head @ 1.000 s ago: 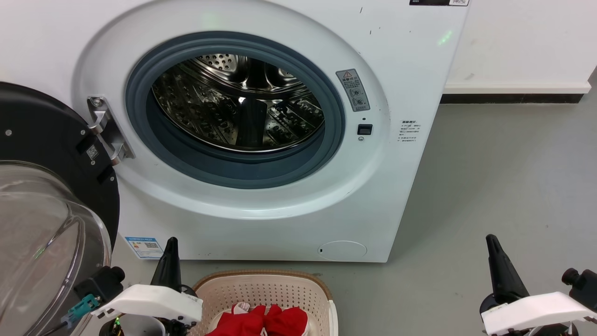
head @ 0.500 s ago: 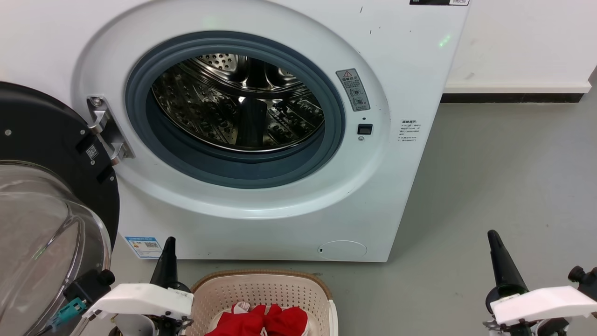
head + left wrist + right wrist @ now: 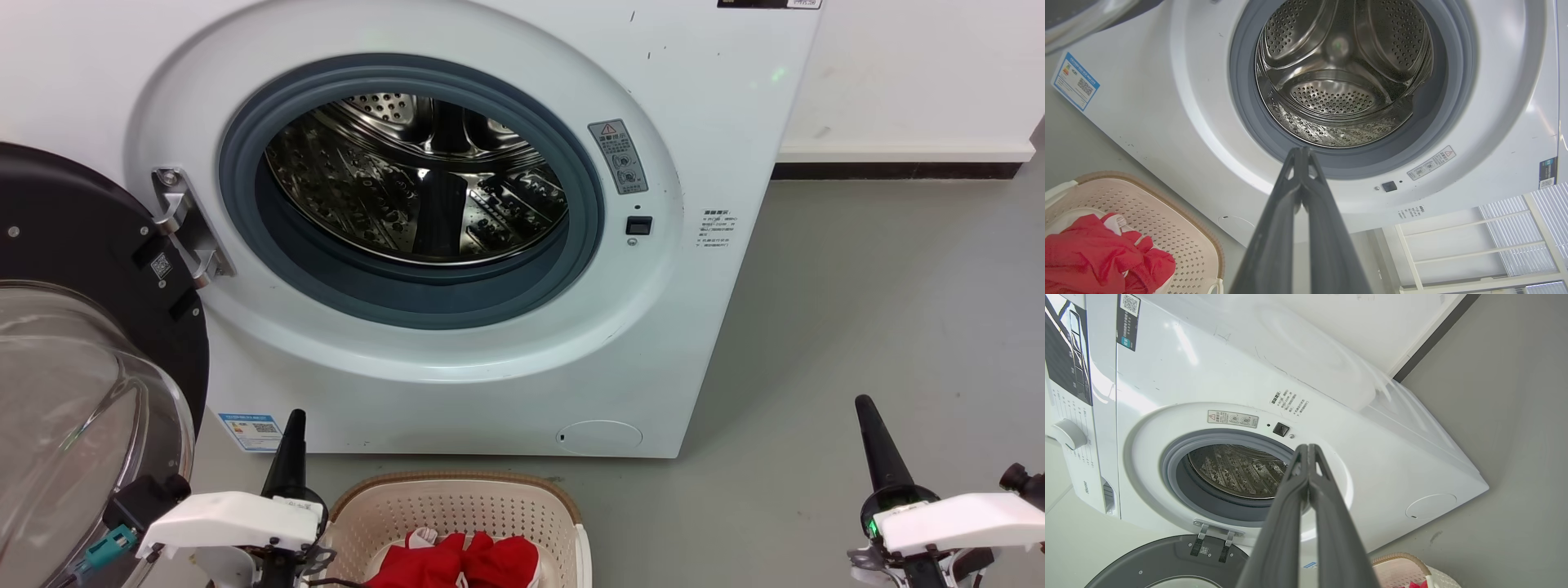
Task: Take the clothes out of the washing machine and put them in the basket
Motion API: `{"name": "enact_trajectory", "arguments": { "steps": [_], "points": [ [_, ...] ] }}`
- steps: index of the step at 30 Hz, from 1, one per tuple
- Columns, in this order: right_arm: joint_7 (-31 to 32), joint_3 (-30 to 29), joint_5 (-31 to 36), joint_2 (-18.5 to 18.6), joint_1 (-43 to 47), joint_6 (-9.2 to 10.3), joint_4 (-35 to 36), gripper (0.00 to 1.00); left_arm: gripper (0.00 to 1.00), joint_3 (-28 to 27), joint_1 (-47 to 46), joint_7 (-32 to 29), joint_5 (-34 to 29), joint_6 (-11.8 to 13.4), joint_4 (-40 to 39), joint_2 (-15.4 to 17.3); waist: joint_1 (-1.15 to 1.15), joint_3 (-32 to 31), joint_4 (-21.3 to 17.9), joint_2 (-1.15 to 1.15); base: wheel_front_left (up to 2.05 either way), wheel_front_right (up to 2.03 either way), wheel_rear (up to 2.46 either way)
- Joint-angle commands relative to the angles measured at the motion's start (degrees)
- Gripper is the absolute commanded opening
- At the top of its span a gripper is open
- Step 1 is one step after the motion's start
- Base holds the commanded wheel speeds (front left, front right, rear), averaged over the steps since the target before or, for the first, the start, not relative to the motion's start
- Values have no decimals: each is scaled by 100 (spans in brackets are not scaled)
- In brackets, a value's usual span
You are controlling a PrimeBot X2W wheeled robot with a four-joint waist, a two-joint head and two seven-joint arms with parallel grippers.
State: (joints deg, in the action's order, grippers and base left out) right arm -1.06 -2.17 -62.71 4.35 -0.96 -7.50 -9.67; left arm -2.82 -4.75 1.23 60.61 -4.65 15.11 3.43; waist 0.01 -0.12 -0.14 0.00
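One washing machine (image 3: 718, 122), one basket (image 3: 457, 506), and one red heap of clothes (image 3: 465, 563) with a bit of white trim, lying in the basket on the floor just before the washer. The round door (image 3: 73, 245) hangs wide open at the left. The left gripper (image 3: 295, 418) and right gripper (image 3: 864, 406) each have their fingers pressed together, holding nothing. The right wrist view takes in the control dial (image 3: 1069, 435).
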Motion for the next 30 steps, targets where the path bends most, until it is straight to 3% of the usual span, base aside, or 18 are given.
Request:
{"name": "enact_trajectory", "arguments": {
  "steps": [1,30],
  "points": [
    [25,-20,-188,39,-143,0,9,0,0,-43,-127,-38,174,-52,-71,5,-1,1,0,0,0,0,0],
    [333,-134,-1774,24,-363,0,-228,0,0,-230,-162,-445,1788,-188,-97,-29,-1,15,7,0,0,0,0]
  ]
}}
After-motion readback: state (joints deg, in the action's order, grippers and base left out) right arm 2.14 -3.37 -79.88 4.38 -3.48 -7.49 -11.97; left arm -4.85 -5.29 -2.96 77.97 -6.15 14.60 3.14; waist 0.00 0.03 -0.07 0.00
